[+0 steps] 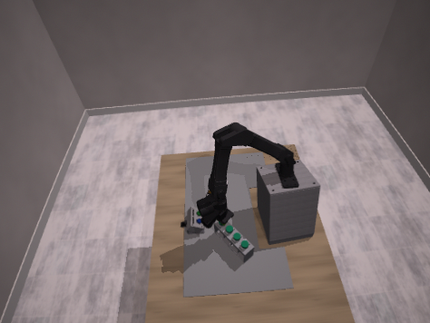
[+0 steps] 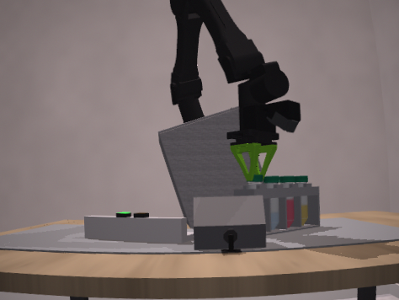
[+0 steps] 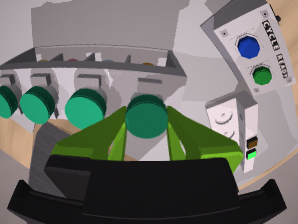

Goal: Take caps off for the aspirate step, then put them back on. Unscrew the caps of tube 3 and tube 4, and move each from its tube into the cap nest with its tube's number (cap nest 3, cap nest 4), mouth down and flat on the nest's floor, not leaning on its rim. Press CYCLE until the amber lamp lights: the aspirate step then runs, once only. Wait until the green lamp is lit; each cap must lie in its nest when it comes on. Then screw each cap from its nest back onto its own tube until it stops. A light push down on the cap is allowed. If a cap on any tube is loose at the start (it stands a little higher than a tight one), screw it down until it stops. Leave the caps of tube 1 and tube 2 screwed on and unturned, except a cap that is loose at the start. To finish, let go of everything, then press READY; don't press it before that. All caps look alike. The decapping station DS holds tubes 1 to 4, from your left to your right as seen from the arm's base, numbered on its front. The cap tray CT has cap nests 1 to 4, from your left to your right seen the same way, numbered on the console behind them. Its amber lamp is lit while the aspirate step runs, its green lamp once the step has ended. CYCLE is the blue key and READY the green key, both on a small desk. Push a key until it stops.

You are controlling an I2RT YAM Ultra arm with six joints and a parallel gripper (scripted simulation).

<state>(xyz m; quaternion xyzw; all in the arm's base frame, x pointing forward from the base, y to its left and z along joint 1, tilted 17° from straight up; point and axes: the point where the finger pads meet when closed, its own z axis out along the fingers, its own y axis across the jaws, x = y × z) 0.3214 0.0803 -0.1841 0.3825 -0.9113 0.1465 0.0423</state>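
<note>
The black arm reaches down from its grey block (image 1: 290, 213) to the rack (image 2: 311, 194) of tubes, and the gripper (image 3: 148, 137) has its green fingers pinched on a cap (image 3: 147, 116) — the end one of the row, nearest the key desk (image 3: 256, 50). That cap sits on its tube, as far as the wrist view shows.

Four green caps show in the wrist view; the other three (image 3: 85, 108) run off to the left, one partly cut by the edge. From the side only three tubes can be made out, with blue (image 2: 273, 214), red (image 2: 290, 211) and yellow (image 2: 304, 211) liquid; a grey box (image 2: 229, 221) in front hides the rest of the rack's near end.

Two keys are on the desk, blue (image 3: 248, 46) and green (image 3: 261, 76). To the left, well apart from the rack, lies a low grey console (image 2: 135, 229) with two lamps on top: one glows green (image 2: 123, 214), the other (image 2: 141, 215) is dark.

All of it stands on a grey mat (image 1: 272, 272) on a wooden table (image 1: 317, 299).
</note>
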